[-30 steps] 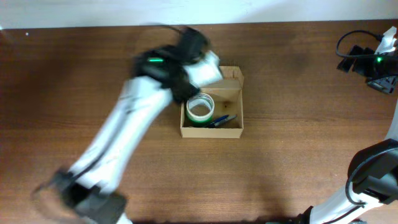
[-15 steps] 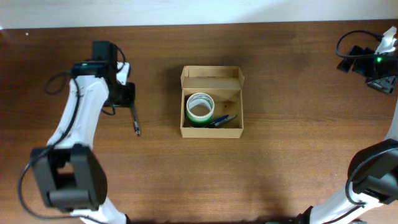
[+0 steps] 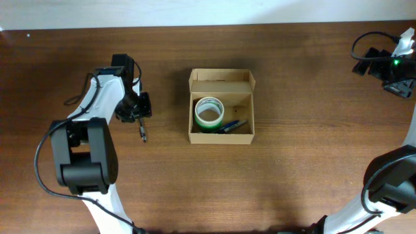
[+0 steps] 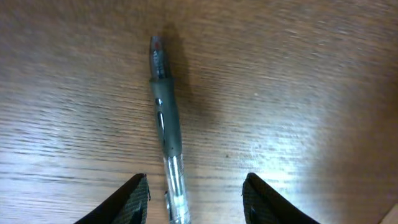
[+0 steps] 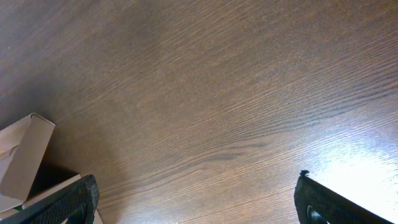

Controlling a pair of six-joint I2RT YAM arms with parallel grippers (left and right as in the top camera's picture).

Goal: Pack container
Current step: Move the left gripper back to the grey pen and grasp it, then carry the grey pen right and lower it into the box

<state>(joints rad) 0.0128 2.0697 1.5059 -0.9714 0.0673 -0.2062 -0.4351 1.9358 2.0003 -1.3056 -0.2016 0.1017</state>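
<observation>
The tan cardboard container (image 3: 221,138) sits mid-table with its flap lid open at the back. A green tape roll (image 3: 208,114) and blue pens (image 3: 232,126) lie inside. A grey and clear pen (image 3: 141,129) lies on the table left of the container; in the left wrist view the pen (image 4: 163,112) lies between my open left gripper's (image 4: 195,193) fingers. My left gripper (image 3: 138,112) hovers over the pen. My right gripper (image 5: 196,199) is open and empty over bare wood; its arm (image 3: 393,68) is at the far right. A corner of the container (image 5: 22,155) shows in the right wrist view.
A black cable and the arm mount (image 3: 377,58) sit at the far right edge. A white wall strip runs along the table's back edge (image 3: 208,25).
My left arm swung away from the container to the left side of the table, then shifted right over the pen. The right arm has not moved.
</observation>
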